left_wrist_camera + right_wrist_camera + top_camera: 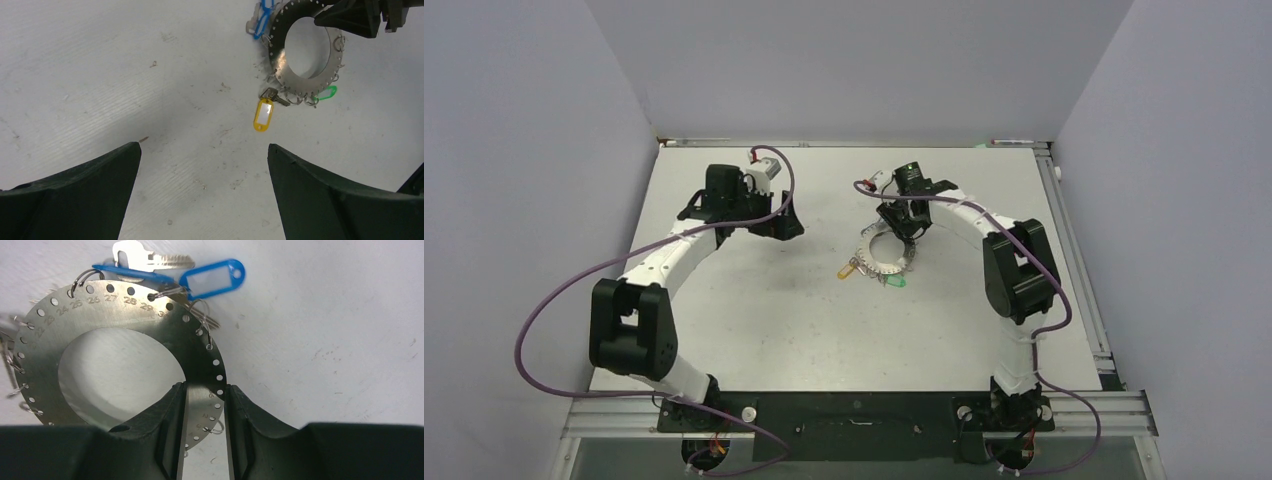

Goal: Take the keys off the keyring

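The keyring (885, 271) is a flat silver ring with numbered holes, lying right of the table's middle. My right gripper (903, 231) is shut on its far band; in the right wrist view the jaws (205, 390) clamp the band of the keyring (115, 310) from both sides. A blue-tagged key (210, 280) hangs on the ring. A yellow-tagged key (263, 115) and a green tag (327, 93) lie at the edge of the keyring (280, 60). My left gripper (202, 147) is open and empty, well left of the ring (784, 225).
The white table (754, 320) has a raised rail along its right edge (1074, 260). Grey walls close in the back and both sides. A purple cable (554, 300) loops off the left arm.
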`<state>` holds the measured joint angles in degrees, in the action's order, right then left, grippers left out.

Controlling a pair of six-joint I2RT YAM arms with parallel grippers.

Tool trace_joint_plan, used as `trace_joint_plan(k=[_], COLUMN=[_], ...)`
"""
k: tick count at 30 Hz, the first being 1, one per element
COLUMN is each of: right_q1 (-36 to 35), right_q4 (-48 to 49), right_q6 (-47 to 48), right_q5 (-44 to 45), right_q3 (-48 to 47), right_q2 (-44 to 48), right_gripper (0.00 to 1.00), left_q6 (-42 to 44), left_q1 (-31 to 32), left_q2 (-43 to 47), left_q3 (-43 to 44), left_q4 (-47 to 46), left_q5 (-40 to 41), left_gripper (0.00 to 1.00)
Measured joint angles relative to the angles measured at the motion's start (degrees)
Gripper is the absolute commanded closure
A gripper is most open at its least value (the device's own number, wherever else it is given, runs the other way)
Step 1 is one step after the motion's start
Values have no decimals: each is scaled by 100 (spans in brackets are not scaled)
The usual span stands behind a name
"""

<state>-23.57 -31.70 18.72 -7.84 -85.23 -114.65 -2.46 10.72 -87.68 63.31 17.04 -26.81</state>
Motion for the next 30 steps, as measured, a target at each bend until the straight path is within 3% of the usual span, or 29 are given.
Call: trace_joint_plan(k=[14, 24, 30], right_q1=[-752, -1327, -1462], right_q4=[37, 33, 9], right_q6=[179, 374, 463], right_q5=[-101, -227, -280], right_q3=[114, 116, 116], right_q2=[879, 1193, 1215], right_gripper=[89, 89, 89], left_q6=[-1386, -2588, -3355], left_q1=[31, 332, 435], left_q2=[-1397, -1696, -1746], left_q3=[116, -13, -374], left_q4=[-1311, -2723, -3563], left_q5=[-1915, -2892, -3351], left_gripper=[0, 28, 62])
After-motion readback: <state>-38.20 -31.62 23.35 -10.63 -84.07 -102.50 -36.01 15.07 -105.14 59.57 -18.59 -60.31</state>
